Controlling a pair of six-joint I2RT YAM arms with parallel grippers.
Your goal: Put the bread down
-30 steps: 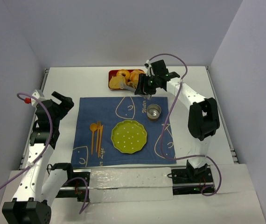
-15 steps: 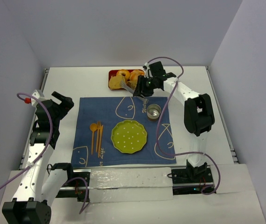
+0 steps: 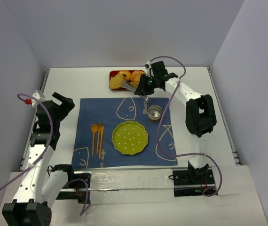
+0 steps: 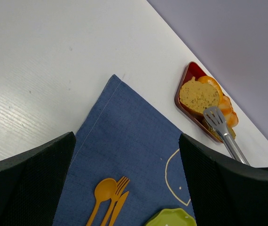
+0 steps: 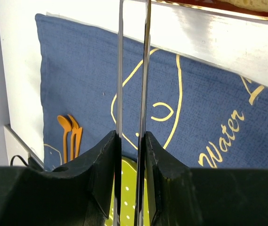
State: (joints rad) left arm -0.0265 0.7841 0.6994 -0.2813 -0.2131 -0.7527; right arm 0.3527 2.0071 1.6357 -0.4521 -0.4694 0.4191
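The bread (image 3: 118, 81) is a tan square slice in the red tray (image 3: 111, 85) at the back, leaning on an orange bun (image 3: 137, 75). It also shows in the left wrist view (image 4: 199, 95) and at the top edge of the right wrist view (image 5: 261, 4). My right gripper (image 3: 145, 84) is shut on metal tongs (image 3: 130, 85), its jaws pressing the two arms (image 5: 133, 70). The tongs' spoon-shaped head (image 4: 212, 115) rests at the tray beside the bread. The tong tips are out of the right wrist view. My left gripper (image 3: 66, 101) is open and empty at the left.
A blue placemat (image 3: 89, 108) holds a green plate (image 3: 130, 137), orange plastic cutlery (image 3: 97, 134) and a metal cup (image 3: 154, 112) just below my right gripper. A donut (image 3: 124, 73) lies in the tray too.
My right arm has drawn in and the tongs' head has moved slightly farther onto the tray, up to the bread. The left arm has not moved.
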